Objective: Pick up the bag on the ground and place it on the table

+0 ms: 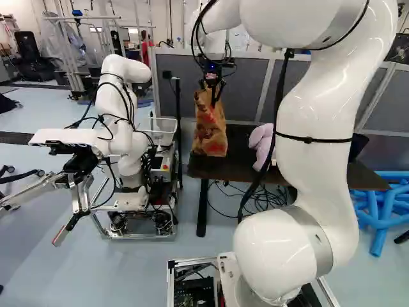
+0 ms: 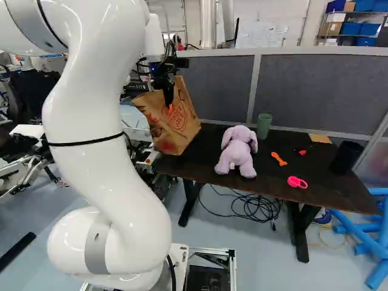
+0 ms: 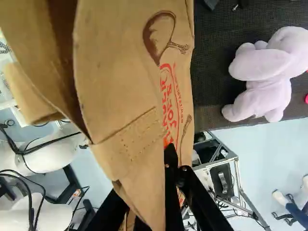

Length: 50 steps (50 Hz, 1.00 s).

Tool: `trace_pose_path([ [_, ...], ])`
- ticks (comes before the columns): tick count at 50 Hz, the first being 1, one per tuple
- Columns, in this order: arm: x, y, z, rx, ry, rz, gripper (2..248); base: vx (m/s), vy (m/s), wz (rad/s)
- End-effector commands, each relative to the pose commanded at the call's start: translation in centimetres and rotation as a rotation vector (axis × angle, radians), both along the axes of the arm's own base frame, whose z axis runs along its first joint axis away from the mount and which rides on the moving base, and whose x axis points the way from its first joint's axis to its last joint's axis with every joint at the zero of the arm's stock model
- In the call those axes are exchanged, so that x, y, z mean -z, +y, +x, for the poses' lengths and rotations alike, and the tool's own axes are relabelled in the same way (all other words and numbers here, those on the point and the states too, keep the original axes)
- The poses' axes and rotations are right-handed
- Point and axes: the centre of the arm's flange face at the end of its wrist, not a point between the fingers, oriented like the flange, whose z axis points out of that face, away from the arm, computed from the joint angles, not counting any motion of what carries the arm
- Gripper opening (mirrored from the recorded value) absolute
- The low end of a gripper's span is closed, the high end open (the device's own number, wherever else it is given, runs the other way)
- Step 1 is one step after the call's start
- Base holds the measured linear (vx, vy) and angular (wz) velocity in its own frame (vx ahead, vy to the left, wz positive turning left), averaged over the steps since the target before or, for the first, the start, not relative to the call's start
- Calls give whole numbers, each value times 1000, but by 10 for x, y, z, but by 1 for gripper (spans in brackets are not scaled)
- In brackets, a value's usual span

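Between black gripper's (image 2: pixel 168 100) fingers, paper bag (image 2: pixel 176 130) is tilting, pinched near top; just below and ahead, table (image 2: pixel 273 183) is offering end space. Gentle carry inward, short of plush toy (image 2: pixel 236 151), is likely needing level base before release.

Base views: behind arm (image 1: pixel 319 115), facing down-ahead, sharing table (image 2: pixel 327 185); wrist: close.

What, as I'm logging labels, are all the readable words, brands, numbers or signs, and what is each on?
"JOE'S": in red on the paper bag; the adjoining word isn't fully legible.
The bag's finer print: too small to read.
Writing on the whiteboard: too small to read.
Other marks: too small or blurred.
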Motion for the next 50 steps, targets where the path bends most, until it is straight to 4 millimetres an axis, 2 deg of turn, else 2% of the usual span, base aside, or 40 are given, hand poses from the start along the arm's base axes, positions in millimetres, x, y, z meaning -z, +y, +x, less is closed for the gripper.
trace_pose_path([
  [23,35,2,35,1,-25,4,22,0,0,0],
  [50,77,4,65,3,-5,3,22,0,0,0],
])
